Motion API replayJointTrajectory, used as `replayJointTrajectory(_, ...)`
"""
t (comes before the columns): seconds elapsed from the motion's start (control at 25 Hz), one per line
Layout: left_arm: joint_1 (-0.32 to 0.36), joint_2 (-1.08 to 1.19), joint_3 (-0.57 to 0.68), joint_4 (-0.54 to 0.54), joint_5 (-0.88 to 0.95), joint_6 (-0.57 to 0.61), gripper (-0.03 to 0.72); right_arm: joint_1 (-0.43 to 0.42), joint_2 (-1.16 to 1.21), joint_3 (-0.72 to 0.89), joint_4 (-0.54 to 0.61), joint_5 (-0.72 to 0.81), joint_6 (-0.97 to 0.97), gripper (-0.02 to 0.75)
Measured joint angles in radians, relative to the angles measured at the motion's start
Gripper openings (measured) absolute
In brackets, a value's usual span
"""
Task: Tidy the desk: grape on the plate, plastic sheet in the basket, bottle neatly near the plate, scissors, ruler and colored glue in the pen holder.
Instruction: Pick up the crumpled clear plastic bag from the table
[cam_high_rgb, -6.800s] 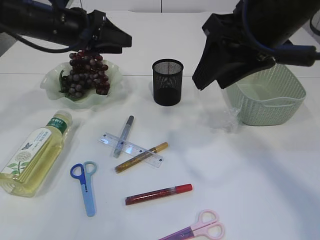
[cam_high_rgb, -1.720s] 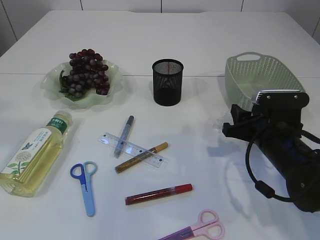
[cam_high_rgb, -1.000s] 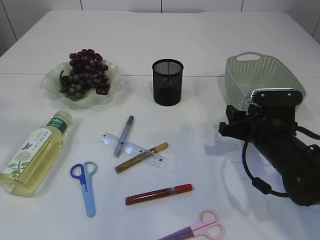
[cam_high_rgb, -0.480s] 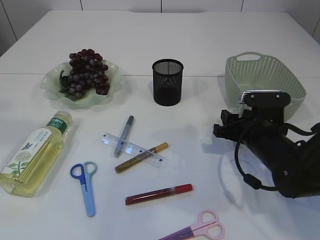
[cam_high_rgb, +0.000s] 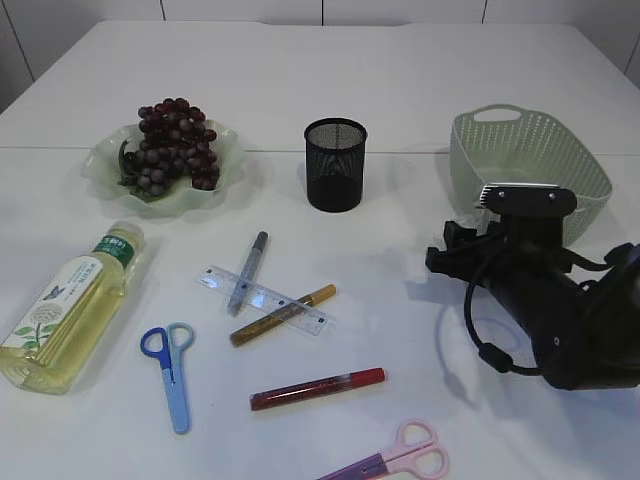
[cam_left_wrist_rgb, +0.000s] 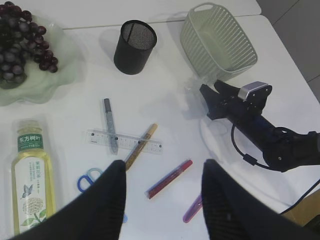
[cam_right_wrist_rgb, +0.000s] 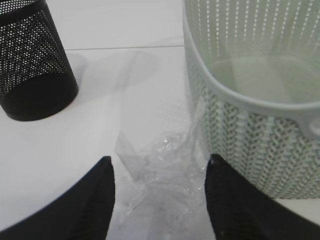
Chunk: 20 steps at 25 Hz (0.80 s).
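My right gripper (cam_right_wrist_rgb: 160, 160) stands open, low over the table, with the crumpled clear plastic sheet (cam_right_wrist_rgb: 165, 172) lying between its fingertips, right against the green basket (cam_right_wrist_rgb: 260, 125). In the exterior view that gripper (cam_high_rgb: 445, 255) hides the sheet. My left gripper (cam_left_wrist_rgb: 162, 167) hangs open high above the table, holding nothing. Grapes (cam_high_rgb: 170, 140) lie on the green plate (cam_high_rgb: 98, 162). The bottle (cam_high_rgb: 70, 305) lies on its side at the left. The clear ruler (cam_high_rgb: 262, 298), silver (cam_high_rgb: 247, 270), gold (cam_high_rgb: 285, 313) and red (cam_high_rgb: 318, 388) glue pens, blue scissors (cam_high_rgb: 170, 370) and pink scissors (cam_high_rgb: 400, 455) lie loose.
The black mesh pen holder (cam_high_rgb: 335, 165) stands upright at mid-table, left of the basket (cam_high_rgb: 530, 150). The right arm and its cable (cam_high_rgb: 560, 320) fill the right front of the table. The left arm does not appear in the exterior view.
The right gripper has crept a little to the left along the table beside the basket, still open. Several seconds ago both arms hung over the plate and basket.
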<state>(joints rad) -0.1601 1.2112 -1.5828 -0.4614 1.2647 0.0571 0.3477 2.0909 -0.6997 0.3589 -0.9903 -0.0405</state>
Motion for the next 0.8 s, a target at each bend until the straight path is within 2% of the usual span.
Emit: replayJointTrajectory(0.8, 0.0, 0.0, 0.0, 0.0, 0.0, 0.002, 0.363, 0.0, 0.021, -0.044, 0.004, 0.0, -0.003, 0.458)
